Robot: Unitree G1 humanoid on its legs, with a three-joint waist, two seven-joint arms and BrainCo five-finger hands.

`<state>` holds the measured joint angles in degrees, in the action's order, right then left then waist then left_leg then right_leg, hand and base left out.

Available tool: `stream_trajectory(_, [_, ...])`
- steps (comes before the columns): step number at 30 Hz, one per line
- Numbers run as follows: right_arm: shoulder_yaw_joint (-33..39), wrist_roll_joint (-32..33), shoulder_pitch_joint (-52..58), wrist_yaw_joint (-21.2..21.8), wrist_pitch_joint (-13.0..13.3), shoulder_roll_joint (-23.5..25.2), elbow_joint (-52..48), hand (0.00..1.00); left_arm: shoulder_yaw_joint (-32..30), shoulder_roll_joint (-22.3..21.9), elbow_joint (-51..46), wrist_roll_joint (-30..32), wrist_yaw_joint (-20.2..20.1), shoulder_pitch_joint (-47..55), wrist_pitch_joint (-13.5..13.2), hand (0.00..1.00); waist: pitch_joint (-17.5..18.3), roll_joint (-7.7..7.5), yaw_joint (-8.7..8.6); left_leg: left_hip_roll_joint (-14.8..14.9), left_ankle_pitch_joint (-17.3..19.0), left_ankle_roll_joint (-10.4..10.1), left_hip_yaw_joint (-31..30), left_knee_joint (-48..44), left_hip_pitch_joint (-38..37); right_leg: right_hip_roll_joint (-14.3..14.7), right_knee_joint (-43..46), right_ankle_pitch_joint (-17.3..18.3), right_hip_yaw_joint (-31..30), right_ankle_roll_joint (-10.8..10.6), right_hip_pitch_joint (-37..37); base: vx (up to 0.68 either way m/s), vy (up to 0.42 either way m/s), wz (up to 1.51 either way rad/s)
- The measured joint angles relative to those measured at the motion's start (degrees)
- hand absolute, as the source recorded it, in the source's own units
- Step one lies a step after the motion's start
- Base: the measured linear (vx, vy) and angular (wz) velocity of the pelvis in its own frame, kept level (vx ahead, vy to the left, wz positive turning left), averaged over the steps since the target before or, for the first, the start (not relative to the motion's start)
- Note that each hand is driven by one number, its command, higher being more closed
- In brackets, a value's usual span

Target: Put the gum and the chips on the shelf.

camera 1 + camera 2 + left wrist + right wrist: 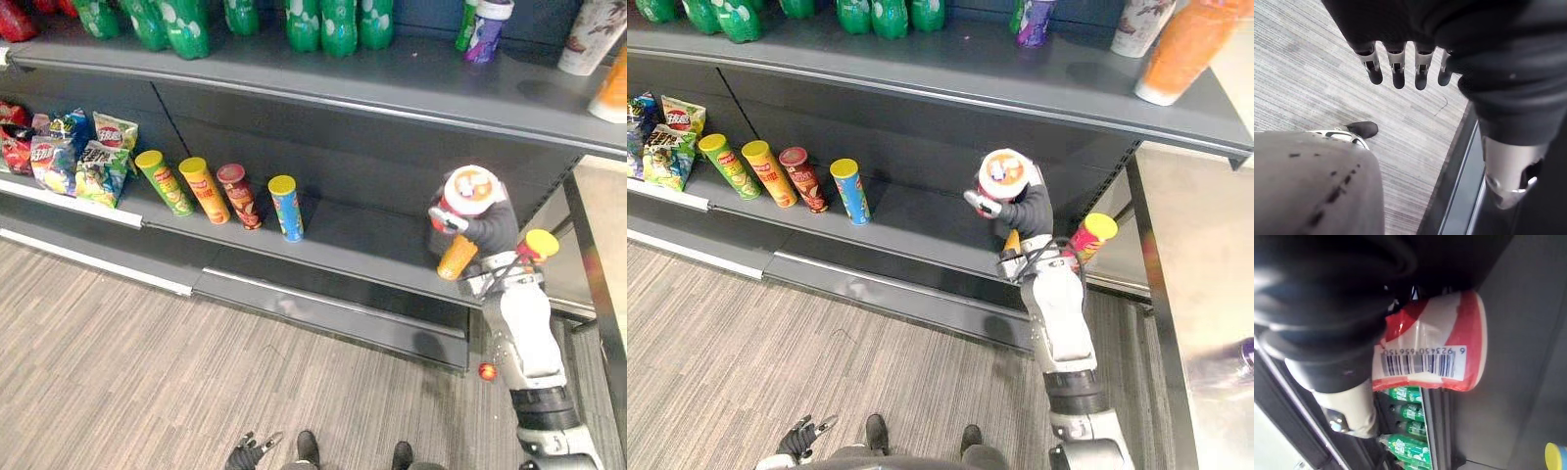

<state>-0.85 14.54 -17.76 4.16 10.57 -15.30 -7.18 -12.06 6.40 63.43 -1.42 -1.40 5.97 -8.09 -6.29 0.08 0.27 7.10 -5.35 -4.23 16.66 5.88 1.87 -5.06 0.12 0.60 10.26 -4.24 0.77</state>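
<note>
Gum tub (472, 189), red and white with a white lid, was held off the board at the right end of the lower shelf (362, 240). Everything else is placed against that lower shelf.

- Grey striped carpet (147, 372) ran below and in front of it.
- Upper shelf (411, 83) sat directly above it, carrying a row of green bottles (338, 24) toward the left and a few cups (487, 29) toward the right.
- Snack bags (83, 157) were packed together at its left end.
- Four chips cans stood in a row on its left half, close together but apart: green can (165, 183), yellow can (204, 191), red can (238, 196), blue can (285, 208). The middle stretch of the board was bare.
- Orange chips can (457, 257) was at its right end by the front edge, just under the held tub. Couldn't tell if it touched the hand.
- Pink can (1089, 235) with a yellow lid was at the far right end, just behind the right forearm.
- Right hand (495, 230) was raised over the right end, fingers curled round the gum tub. The wrist view had the tub's barcode side facing the camera.
- Left hand (250, 452) hung low over the carpet, well in front of the shelf. Its fingers (1396, 73) were loosely extended, holding nothing.
</note>
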Motion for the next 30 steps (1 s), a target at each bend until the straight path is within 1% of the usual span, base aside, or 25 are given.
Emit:
stream_trajectory(3, [-1.42,0.23,-5.52,-0.29,-0.42,-2.39,2.79,1.0,0.31,0.12,0.35,0.0,0.06,0.08,0.54,0.0,0.05,0.08,0.06,0.68,-0.24,-0.39,-0.04,0.03,0.08,0.65,-0.25,-0.44,-0.02,0.37,0.12,-0.11,-0.008,-0.03])
stream_trajectory(6, [-2.37,1.28,-9.79,-0.48,-0.73,-4.32,3.85,1.0,0.33,0.23,0.34,-0.04,0.05,0.14,1.11,0.0,0.05,0.07,0.23,0.93,-0.81,-0.15,-0.02,0.03,0.36,1.0,-1.12,-0.8,-0.16,0.47,0.13,-0.09,-0.001,-0.01])
stream_trajectory(9, [-2.49,1.79,-15.6,-1.25,-0.77,-6.65,5.57,1.0,0.37,0.4,0.34,-0.04,0.03,0.37,1.18,0.0,0.17,-0.15,0.23,0.93,-1.19,0.05,0.13,0.04,1.48,1.03,-2.0,-1.45,-0.22,0.28,0.95,-0.05,0.012,-0.02])
stream_trajectory(11, [-2.5,1.78,-19.03,-1.75,-1.31,-7.7,7.66,1.0,0.41,0.58,0.34,-0.06,0.03,0.64,1.23,0.0,0.3,-0.47,0.45,0.81,-1.32,0.16,0.15,0.05,1.82,0.97,-2.37,-2.1,-0.21,-0.04,0.99,0.0,0.006,-0.02])
stream_trajectory(13, [-2.53,1.76,-21.5,-2.21,-1.87,-8.32,9.79,1.0,0.46,0.64,0.3,-0.1,0.03,0.62,1.24,0.0,0.41,-0.68,0.88,0.74,-1.58,-0.13,0.24,0.06,1.84,0.92,-2.66,-2.63,-0.29,-0.01,0.97,0.02,0.006,-0.02])
stream_trajectory(15, [-2.55,1.75,-26.62,-2.65,-2.61,-9.01,14.76,1.0,0.47,0.77,0.22,-0.15,0.02,0.49,1.24,0.0,0.46,-1.07,1.46,0.7,-1.63,-0.08,0.3,0.09,2.03,0.93,-3.23,-3.16,-0.29,0.11,0.96,0.04,0.005,-0.03])
stream_trajectory(21, [-2.59,1.73,-41.86,-5.12,-4.18,-10.79,28.25,1.0,0.51,0.9,-0.13,-0.74,-0.03,0.46,1.29,0.0,0.41,-1.45,1.79,0.75,-2.0,0.26,-0.23,0.09,2.72,1.06,-3.53,-3.59,0.4,0.32,1.09,0.05,-0.001,0.05])
stream_trajectory(23, [-2.59,1.71,-45.41,-6.09,-4.58,-11.25,31.3,1.0,0.51,0.99,-0.16,-0.86,-0.02,0.31,1.29,0.0,0.26,-1.68,2.09,0.76,-2.22,0.25,-0.33,0.09,2.96,1.13,-3.89,-3.67,0.49,0.38,1.11,0.03,-0.001,0.05])
stream_trajectory(26, [-2.6,1.7,-49.54,-6.71,-5.1,-11.26,35.23,1.0,0.48,1.06,-0.16,-2.75,-0.01,0.01,1.3,0.0,0.03,-2.0,2.54,0.86,-2.21,0.23,-0.45,0.09,3.09,1.26,-4.02,-3.67,0.57,0.39,1.12,0.04,-0.005,0.01])
stream_trajectory(30, [-2.34,1.7,-52.48,-7.65,-5.37,-11.26,38.08,1.0,0.37,1.1,-0.25,-2.86,0.04,-0.73,1.3,0.0,-0.68,-2.29,3.07,0.91,-2.19,0.21,-0.72,0.09,3.71,1.33,-3.94,-3.66,0.68,0.4,1.7,0.0,0.001,0.01])
